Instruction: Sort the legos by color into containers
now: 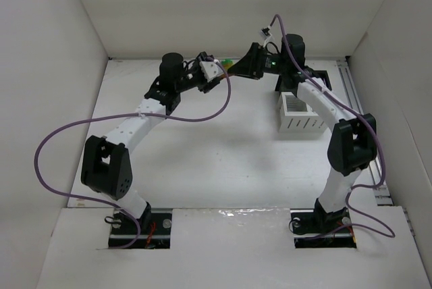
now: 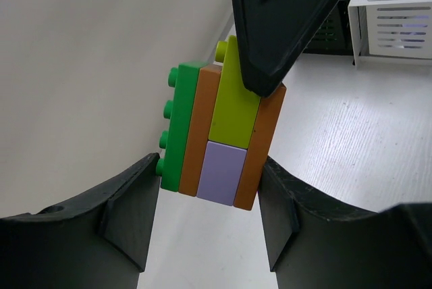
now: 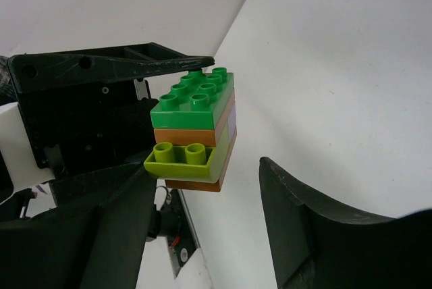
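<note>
A short lego stack (image 2: 223, 127) of green, orange, lime with purple, and orange bricks hangs in the air near the back wall (image 1: 227, 65). My left gripper (image 2: 209, 174) is shut on it, its fingertips pressing the green studded side and the orange bottom. My right gripper (image 3: 209, 171) is open around the same stack (image 3: 196, 127). One right finger (image 2: 283, 25) lies against the lime brick, and the other stands well apart. The white container (image 1: 300, 113) and the black container (image 1: 324, 76) stand at the right, partly behind my right arm.
The back wall is just behind both grippers (image 1: 217, 69). The white bin (image 2: 398, 19) and the black bin (image 2: 331, 32) also show in the left wrist view. Purple cables loop from both arms. A rail (image 1: 351, 86) runs along the right edge.
</note>
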Action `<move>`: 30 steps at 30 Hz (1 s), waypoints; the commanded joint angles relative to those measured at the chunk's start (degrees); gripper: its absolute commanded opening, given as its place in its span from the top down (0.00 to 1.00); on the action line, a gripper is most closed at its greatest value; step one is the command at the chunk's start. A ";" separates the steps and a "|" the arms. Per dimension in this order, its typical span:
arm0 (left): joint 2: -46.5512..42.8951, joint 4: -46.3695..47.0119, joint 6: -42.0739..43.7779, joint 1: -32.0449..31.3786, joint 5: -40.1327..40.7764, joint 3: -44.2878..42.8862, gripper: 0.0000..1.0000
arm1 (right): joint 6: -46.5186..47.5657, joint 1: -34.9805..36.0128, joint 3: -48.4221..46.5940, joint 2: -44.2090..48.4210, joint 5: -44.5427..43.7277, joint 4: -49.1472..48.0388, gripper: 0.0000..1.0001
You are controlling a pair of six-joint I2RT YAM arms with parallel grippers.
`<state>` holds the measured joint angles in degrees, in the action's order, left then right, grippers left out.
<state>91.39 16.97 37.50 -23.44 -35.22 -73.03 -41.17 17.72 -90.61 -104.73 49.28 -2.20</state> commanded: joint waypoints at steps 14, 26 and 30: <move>-3.94 0.52 7.50 -0.20 -2.66 1.23 1.00 | 3.11 0.48 -3.17 -0.48 2.75 -3.16 0.49; -3.94 -0.10 7.50 -0.20 -3.19 1.23 1.00 | 4.78 1.00 -3.17 -0.48 4.42 -3.16 0.73; -3.94 1.04 4.62 -0.20 -2.22 1.23 0.71 | 5.31 1.01 -1.86 -0.48 5.04 -3.16 0.93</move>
<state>90.83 15.20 44.36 -23.42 -36.60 -72.01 -36.97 17.87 -91.13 -105.21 51.66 -2.17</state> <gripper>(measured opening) 0.512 0.438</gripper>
